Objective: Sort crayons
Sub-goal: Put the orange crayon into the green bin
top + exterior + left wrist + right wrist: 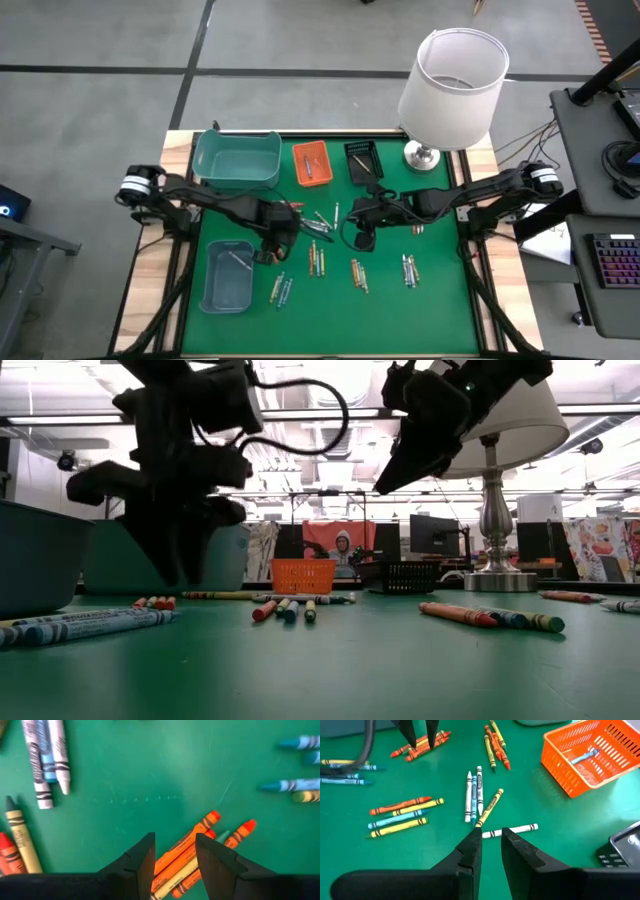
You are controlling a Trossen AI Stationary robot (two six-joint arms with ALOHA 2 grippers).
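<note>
Many crayons lie flat in small bunches on the green mat. My left gripper is open, low over the mat at centre left, its fingers on either side of a bunch of orange and red crayons. It also shows in the high view and the low view. My right gripper is open by a narrow gap and empty. It is raised above the mat's middle, over a white crayon and a white, blue and yellow bunch.
Along the far edge stand a teal tray, an orange tray with a crayon in it, a black tray and a lamp. A blue-grey tray at near left holds a crayon. More bunches lie near the middle.
</note>
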